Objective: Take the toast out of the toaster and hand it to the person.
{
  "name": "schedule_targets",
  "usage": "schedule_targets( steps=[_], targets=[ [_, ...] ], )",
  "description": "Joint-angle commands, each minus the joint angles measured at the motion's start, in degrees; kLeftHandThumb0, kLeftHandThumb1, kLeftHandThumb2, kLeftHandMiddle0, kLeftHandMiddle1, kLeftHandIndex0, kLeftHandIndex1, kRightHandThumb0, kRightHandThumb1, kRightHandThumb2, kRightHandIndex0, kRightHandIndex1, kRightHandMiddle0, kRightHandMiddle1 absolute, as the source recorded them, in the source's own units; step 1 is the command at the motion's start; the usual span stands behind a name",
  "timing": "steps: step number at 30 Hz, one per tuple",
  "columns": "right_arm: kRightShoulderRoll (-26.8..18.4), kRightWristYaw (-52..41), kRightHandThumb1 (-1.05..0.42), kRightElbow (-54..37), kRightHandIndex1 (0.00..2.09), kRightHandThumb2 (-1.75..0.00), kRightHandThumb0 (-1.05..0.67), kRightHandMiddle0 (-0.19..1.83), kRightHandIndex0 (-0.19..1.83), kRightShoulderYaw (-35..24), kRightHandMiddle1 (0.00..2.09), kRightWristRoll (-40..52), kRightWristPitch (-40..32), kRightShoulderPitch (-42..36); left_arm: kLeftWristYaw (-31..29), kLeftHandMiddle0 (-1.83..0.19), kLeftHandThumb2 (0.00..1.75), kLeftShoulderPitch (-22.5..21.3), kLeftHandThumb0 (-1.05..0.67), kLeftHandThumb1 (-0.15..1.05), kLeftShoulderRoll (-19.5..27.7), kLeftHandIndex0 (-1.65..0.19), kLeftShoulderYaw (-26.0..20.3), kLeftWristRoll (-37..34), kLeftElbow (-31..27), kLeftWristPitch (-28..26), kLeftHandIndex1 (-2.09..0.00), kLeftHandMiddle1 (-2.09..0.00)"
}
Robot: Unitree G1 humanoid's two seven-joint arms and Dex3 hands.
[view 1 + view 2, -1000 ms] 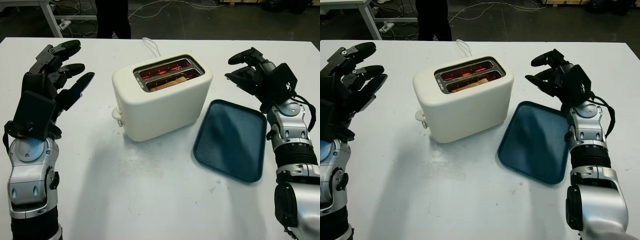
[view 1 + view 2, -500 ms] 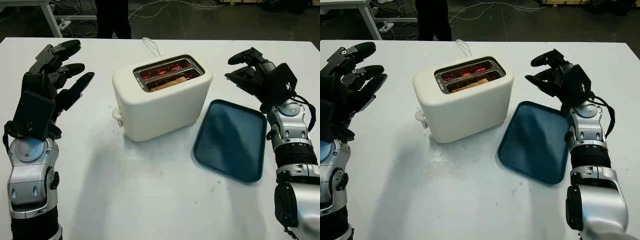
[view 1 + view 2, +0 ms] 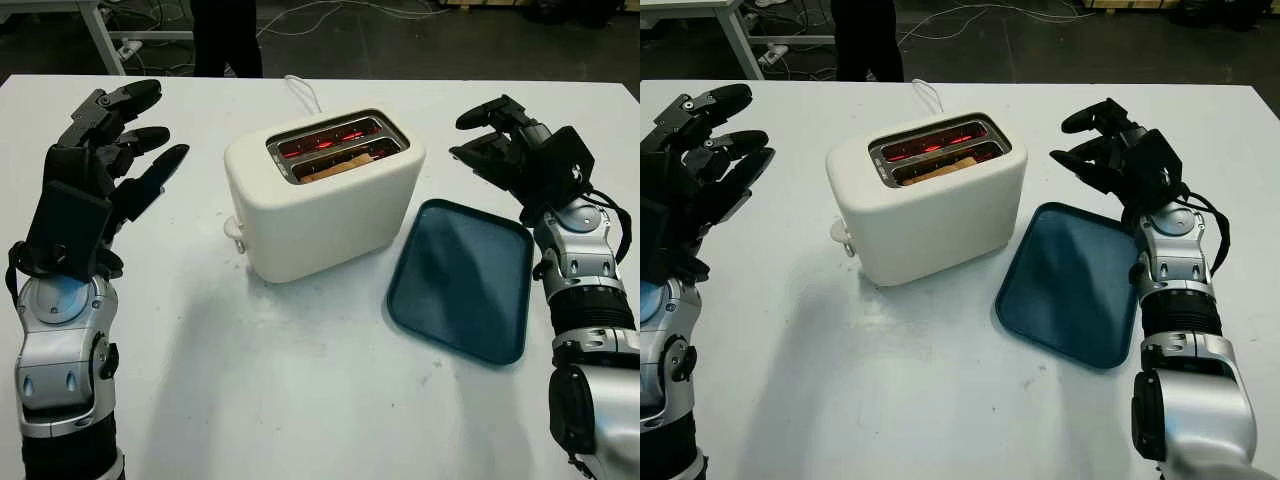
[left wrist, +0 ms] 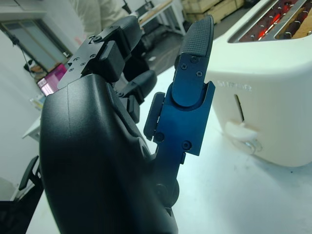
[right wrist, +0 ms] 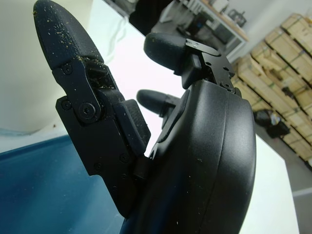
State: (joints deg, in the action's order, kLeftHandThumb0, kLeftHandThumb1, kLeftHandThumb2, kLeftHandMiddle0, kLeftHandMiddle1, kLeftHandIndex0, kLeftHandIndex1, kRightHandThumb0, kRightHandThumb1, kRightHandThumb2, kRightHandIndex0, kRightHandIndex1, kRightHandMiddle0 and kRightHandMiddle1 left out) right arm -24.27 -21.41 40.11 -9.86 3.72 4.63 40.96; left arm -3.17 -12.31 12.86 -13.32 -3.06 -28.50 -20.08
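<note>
The toast [image 3: 338, 166] is seen sunk in the nearer slot of the cream, rounded toaster [image 3: 325, 198], elements glowing red, between the two hands. The left hand [image 3: 100, 165] is held open off the toaster's lever side, nothing gripped. The right hand [image 3: 512, 150] is held open past the far edge of the smooth blue tray [image 3: 462, 277], which carries nothing.

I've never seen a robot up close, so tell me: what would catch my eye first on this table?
Probably the cream toaster in the middle of the white table, its slots glowing red with a slice of toast sunk in the nearer one. Two black robot hands are raised on either side of it, both open: the left hand and the right hand. A dark blue tray lies flat beside the toaster, below the right hand.
</note>
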Motion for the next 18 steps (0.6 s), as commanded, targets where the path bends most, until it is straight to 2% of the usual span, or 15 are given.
schedule_targets(
  steps=[1,18],
  targets=[
    [-0.51,0.41,-0.78,-0.85,1.72,0.00,-1.05,0.13,0.02,0.19,1.57,0.12,-0.47,0.79,0.10,-0.25,0.00,0.60,-0.58,0.91,0.00,-0.39,-0.03,-0.24,-0.09,0.76,-0.48,-0.89],
    [-0.40,-0.02,-0.77,-0.80,1.73,0.00,-1.05,0.14,0.03,0.06,1.57,0.47,-0.23,0.80,0.12,-0.25,0.00,0.78,-0.58,0.91,-0.10,-0.39,0.03,-0.29,-0.33,0.43,-0.48,-0.88]
  ],
)
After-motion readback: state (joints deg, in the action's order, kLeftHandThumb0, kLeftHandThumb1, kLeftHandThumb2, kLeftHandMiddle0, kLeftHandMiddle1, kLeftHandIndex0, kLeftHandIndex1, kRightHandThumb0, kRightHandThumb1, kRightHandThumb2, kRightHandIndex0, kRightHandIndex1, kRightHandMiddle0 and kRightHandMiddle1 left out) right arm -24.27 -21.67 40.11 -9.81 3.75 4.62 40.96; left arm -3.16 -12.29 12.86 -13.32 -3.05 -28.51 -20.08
